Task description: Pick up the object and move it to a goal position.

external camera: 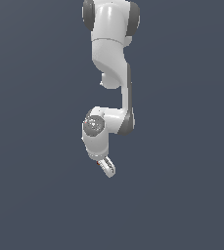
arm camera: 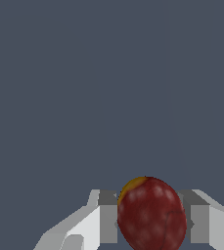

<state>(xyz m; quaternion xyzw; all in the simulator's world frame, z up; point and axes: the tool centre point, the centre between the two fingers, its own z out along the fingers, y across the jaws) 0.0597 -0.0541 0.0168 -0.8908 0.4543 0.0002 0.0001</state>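
The object (arm camera: 151,215) is showing in the wrist view as a rounded, egg-like body rather than a sharp-edged block, its skin a deep dark red mottled with paler flecks, and a small patch of yellow-orange is sitting on its upper edge. A faint curved crease is running across part of its surface. It is sitting between the two fingers (arm camera: 108,219) of the hand (arm camera: 152,222), whose grey pads are pressing against its sides, so the hand is closing narrowly around the object and gripping it. The white finger bodies are spreading outward from the pads on either side. In the exterior view the object (external camera: 100,165) is appearing only as a tiny reddish speck at the left side of the fingers, near their base, too small there to make out its form. The white arm (external camera: 111,73) is hanging down from the top of the exterior view, bending at a grey joint, with the hand pointing down and toward the exterior view's right. Behind everything a plain dark blue-grey surface is filling both views.
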